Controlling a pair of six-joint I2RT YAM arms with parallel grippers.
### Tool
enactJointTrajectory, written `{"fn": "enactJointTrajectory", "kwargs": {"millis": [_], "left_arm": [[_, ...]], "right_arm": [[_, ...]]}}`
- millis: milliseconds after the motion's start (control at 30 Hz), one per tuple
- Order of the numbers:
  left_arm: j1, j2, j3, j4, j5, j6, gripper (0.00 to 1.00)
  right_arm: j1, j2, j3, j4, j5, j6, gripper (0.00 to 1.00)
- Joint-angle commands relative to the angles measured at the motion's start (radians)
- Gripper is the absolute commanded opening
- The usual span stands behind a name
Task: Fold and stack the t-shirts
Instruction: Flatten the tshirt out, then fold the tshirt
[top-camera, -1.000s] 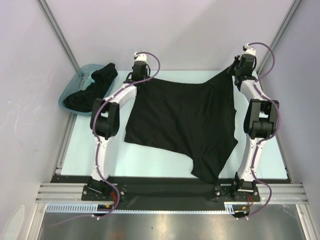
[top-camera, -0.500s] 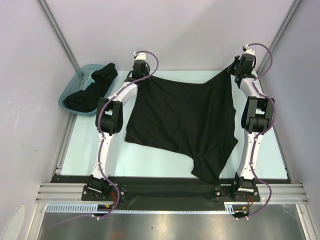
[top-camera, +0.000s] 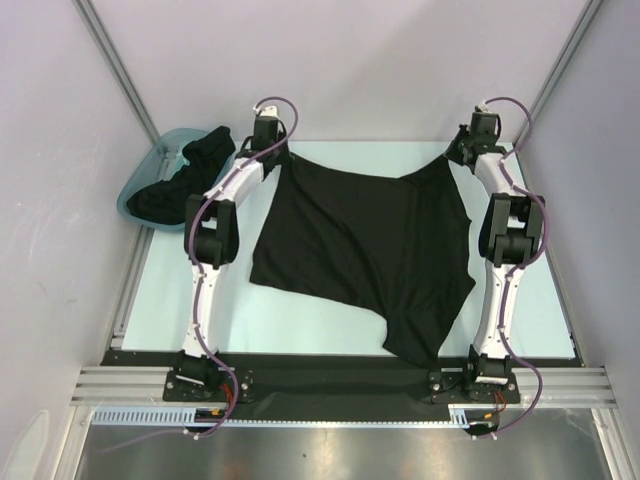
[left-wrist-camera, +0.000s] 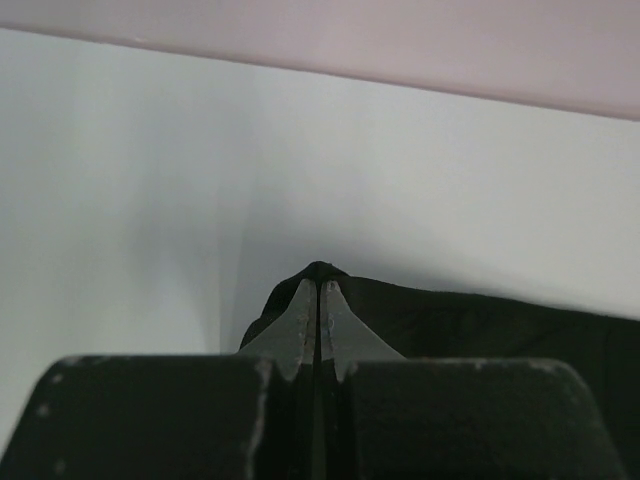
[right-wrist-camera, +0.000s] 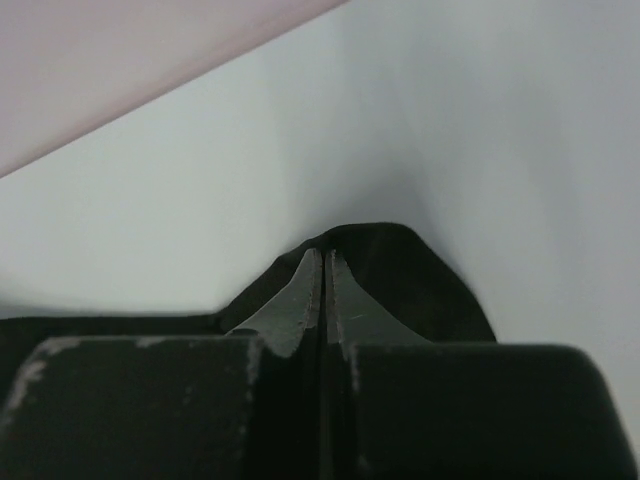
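A black t-shirt lies spread over the middle of the pale table, one corner hanging toward the near edge. My left gripper is shut on its far left corner, and black cloth shows pinched between the fingertips in the left wrist view. My right gripper is shut on the far right corner, with cloth bunched around its fingertips. More black t-shirts lie heaped in the teal tub.
The teal plastic tub sits at the far left corner of the table. Grey walls with metal frame posts close in the back and both sides. A black rail runs along the near edge by the arm bases.
Both grippers have lowered the shirt's far corners toward the table, and the far edge of the cloth sags in the middle.
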Motion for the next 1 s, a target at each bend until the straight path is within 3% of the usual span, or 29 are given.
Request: {"fn": "enactJointTrajectory", "kwargs": {"millis": [0,300,533,767,967], "left_arm": [[0.009,-0.059,0.053,-0.087,0.121,-0.031,0.01],[0.022,-0.06,0.065,-0.196,0.227,-0.123,0.0],[0.043,-0.027,0.068,-0.109,0.282,-0.226,0.0],[0.069,0.006,0.065,-0.051,0.282,-0.287,0.0],[0.078,0.016,0.076,-0.037,0.314,-0.323,0.0]], "right_arm": [[0.004,-0.127,0.025,-0.076,0.012,0.036,0.0],[-0.052,-0.113,0.096,-0.228,-0.062,0.174,0.0],[-0.128,-0.07,0.031,-0.047,-0.155,0.379,0.0],[-0.141,0.037,0.157,-0.047,-0.197,0.406,0.0],[-0.147,0.043,0.168,-0.124,-0.201,0.475,0.0]]}}
